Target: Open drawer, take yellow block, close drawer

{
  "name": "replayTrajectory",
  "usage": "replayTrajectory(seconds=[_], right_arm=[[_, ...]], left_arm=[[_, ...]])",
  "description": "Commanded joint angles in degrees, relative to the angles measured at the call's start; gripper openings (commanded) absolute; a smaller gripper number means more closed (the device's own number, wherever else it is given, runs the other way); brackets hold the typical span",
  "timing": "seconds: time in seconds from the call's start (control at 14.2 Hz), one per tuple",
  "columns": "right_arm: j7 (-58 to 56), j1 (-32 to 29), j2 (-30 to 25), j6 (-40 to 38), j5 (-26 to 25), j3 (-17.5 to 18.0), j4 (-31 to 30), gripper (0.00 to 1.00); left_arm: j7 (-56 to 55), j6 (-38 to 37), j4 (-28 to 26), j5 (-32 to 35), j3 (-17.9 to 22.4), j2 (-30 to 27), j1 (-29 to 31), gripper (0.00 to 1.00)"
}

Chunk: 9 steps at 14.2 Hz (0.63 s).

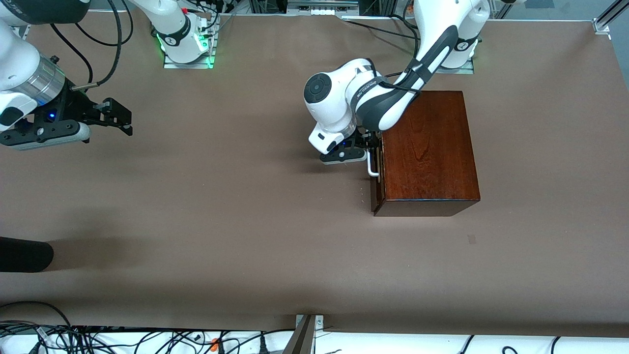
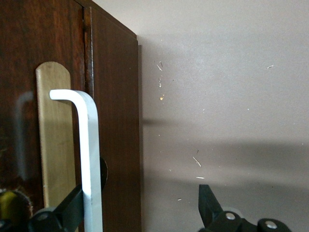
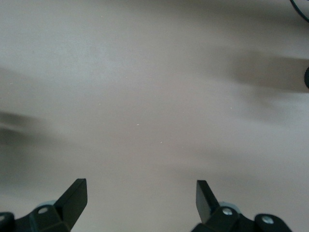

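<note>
The dark wooden box (image 1: 427, 147) stands on the table toward the left arm's end. The drawer's (image 1: 377, 182) dark front faces the right arm's end and sits at or very close to the box's face. Its white bar handle (image 1: 372, 166) also shows in the left wrist view (image 2: 91, 154). My left gripper (image 1: 366, 147) is open at the handle (image 2: 145, 193). One finger (image 2: 67, 208) lies between the bar and the drawer front (image 2: 116, 121); the other finger (image 2: 208, 203) is off the front's edge, over the table. My right gripper (image 1: 118, 118) (image 3: 140, 193) waits open and empty over bare table. The yellow block is hidden.
A dark rounded object (image 1: 24, 254) pokes in at the table's edge at the right arm's end, nearer the front camera. Cables (image 1: 98, 339) and a metal bracket (image 1: 307, 334) lie along the table's near edge. The brown tabletop (image 1: 221, 206) spreads between the two grippers.
</note>
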Motion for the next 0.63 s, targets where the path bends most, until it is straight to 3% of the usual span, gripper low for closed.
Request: replayTrajectory(seconds=[0.0,0.56], right_arm=[[-0.27,-0.16,0.21,-0.44,-0.61,0.07,0.94,1.0],[-0.19,-0.16,0.21,-0.44,-0.61,0.07,0.85,1.0]], left_arm=[[-1.15,0.84,2.31,1.18,0.44,1.53,-1.41,1.0],[-4.66,0.76,6.97,0.74,0.71,5.31,-5.72,1.0]])
